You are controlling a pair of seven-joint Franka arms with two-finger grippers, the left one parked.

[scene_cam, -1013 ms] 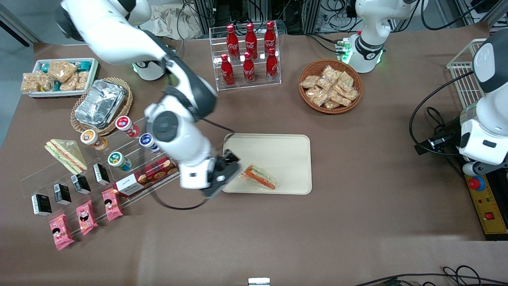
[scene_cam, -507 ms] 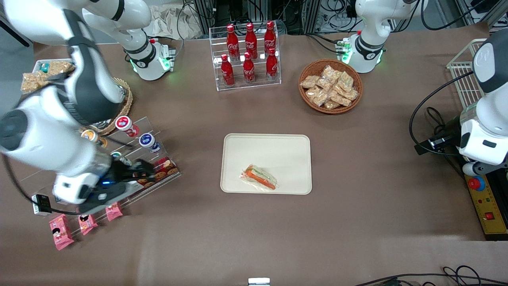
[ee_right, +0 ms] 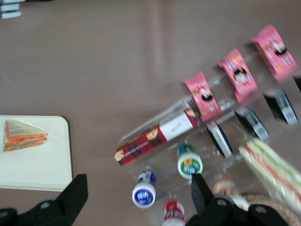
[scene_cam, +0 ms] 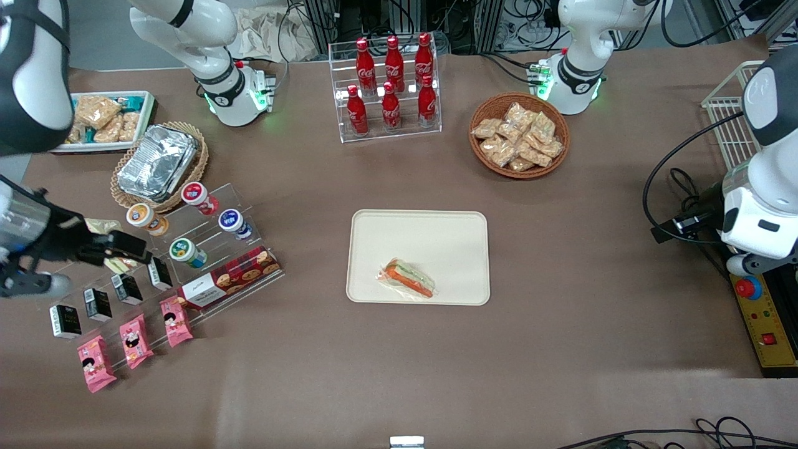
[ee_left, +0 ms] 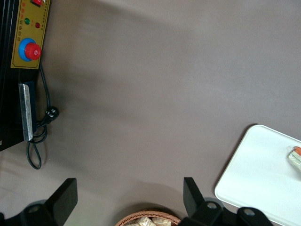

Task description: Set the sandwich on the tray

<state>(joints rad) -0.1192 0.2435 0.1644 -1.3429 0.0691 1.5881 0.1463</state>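
Observation:
The sandwich [scene_cam: 408, 279], a wrapped wedge with an orange and green filling edge, lies flat on the cream-beige tray [scene_cam: 430, 240], near the tray's rim closest to the front camera. Both also show in the right wrist view, the sandwich [ee_right: 23, 135] on the tray [ee_right: 44, 165], and in the left wrist view, the sandwich [ee_left: 295, 157] on the tray [ee_left: 263, 183]. My right gripper [scene_cam: 132, 249] is open and empty. It hangs above the clear display shelf, well away from the tray toward the working arm's end of the table. In the right wrist view the gripper [ee_right: 138, 188] holds nothing.
A paler wedge sandwich [ee_right: 273, 165] lies on the clear shelf under the gripper, with small bottles [scene_cam: 187, 251], a red cookie box [scene_cam: 230, 274], black packets and pink packets [scene_cam: 136, 340]. A foil container [scene_cam: 157, 161], a cola rack [scene_cam: 389, 87] and a snack basket [scene_cam: 519, 136] stand farther back.
My right arm has swung from the tray's edge toward the working arm's end of the table, over the display shelf. The sandwich stays on the tray.

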